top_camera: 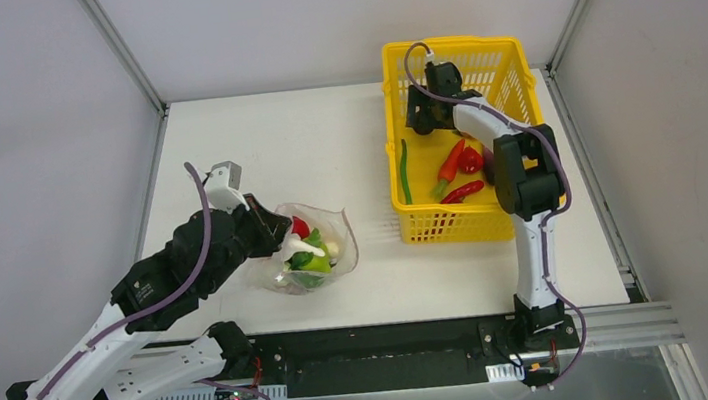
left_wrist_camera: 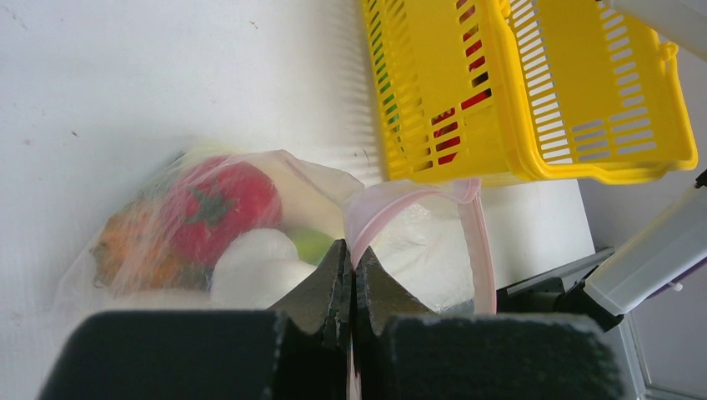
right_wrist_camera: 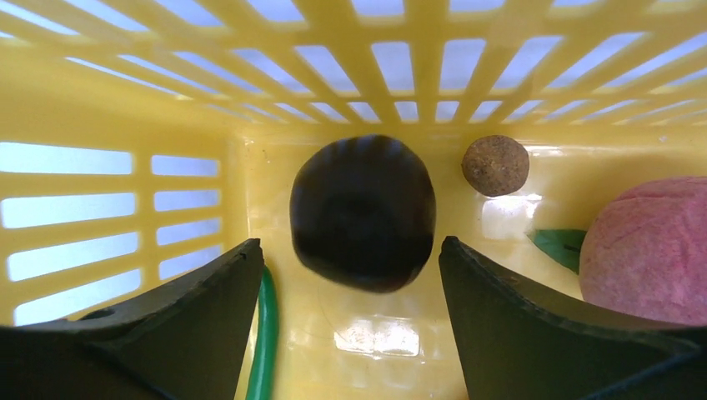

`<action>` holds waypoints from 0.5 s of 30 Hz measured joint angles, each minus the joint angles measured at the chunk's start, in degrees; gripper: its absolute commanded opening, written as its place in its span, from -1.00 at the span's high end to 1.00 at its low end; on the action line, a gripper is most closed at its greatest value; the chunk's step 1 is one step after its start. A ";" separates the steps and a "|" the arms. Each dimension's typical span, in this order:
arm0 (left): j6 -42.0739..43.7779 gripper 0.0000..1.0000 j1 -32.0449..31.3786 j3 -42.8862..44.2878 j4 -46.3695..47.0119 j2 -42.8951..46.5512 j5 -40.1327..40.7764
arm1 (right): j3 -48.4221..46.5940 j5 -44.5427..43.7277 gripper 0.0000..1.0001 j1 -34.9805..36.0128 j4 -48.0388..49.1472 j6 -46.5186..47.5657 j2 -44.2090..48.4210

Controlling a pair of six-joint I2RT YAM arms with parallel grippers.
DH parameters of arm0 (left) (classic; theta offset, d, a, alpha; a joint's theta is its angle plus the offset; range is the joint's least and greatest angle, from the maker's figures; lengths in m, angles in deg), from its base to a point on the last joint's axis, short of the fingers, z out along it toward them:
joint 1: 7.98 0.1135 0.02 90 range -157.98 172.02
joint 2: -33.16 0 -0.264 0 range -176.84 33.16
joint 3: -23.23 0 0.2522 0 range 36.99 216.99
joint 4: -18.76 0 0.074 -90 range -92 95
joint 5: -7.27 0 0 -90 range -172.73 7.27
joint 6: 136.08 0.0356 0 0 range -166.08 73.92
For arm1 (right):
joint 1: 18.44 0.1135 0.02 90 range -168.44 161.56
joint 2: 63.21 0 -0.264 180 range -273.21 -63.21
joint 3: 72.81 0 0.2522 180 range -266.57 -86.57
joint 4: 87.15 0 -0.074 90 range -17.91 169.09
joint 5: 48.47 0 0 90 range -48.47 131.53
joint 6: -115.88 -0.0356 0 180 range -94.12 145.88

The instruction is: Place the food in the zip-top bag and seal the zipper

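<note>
Inside basket (top_camera: 445, 220), right gripper (right_wrist_camera: 350, 243) spread, left gripper (left_wrist_camera: 350, 250) pinching zipper (left_wrist_camera: 478, 242)

White bench (top_camera: 322, 133). Bright yellow slotted basket (top_camera: 443, 222) at upper right of the top view. Inside it: red pieces (top_camera: 453, 160), a thin green bean (top_camera: 405, 172), a near-black ridged piece (right_wrist_camera: 363, 212), a speckled brown ball (right_wrist_camera: 495, 165), a rough pink lump (right_wrist_camera: 650, 250). Clear zip-top bag (top_camera: 341, 224) with pale pink zipper (left_wrist_camera: 479, 242). Through the film: red piece with dark green star top (left_wrist_camera: 221, 200), white radish (left_wrist_camera: 258, 262), orange piece (left_wrist_camera: 125, 246), light green piece (top_camera: 309, 262). Matte black right fingers (right_wrist_camera: 167, 325).
</note>
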 measured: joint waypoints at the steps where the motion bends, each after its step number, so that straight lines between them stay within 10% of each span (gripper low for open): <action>1: 0.00 1.00 0.00 0.00 0.00 0.04 0.07 | 0.00 -0.07 -0.51 0.00 0.24 0.31 -0.26; 15: 0.00 1.00 0.00 0.00 0.02 -0.17 0.17 | -0.76 -2.56 -0.29 0.02 4.85 1.20 -2.34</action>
